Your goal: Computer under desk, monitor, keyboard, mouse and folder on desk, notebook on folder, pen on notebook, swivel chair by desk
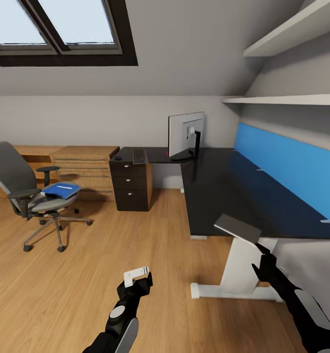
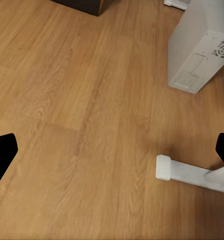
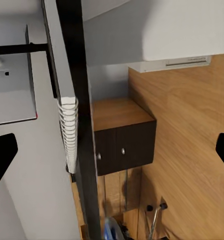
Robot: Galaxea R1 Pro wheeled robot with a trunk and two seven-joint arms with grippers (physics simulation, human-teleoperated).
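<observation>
The black desk (image 1: 209, 196) carries the monitor (image 1: 185, 133) at its corner, back toward me, with the keyboard (image 1: 139, 157) and the mouse (image 1: 118, 158) to its left. The swivel chair (image 1: 18, 189) stands apart on the left, holding the blue folder (image 1: 59, 191) with the pen (image 1: 64, 187) on it. A grey spiral notebook (image 1: 237, 228) sits at the desk's near edge; whether it rests there is unclear. My right gripper (image 1: 259, 259) is just in front of it, fingers spread. My left gripper (image 1: 135, 280) hangs open over the floor. The computer (image 2: 201, 50) stands on the floor.
A light wooden counter (image 1: 82, 162) runs along the back wall behind the chair. The desk's white leg and foot (image 1: 236, 279) stand close in front of my right arm. Dark drawers (image 1: 130, 184) sit under the desk's left end. Wall shelves (image 1: 282, 99) hang above the blue panel.
</observation>
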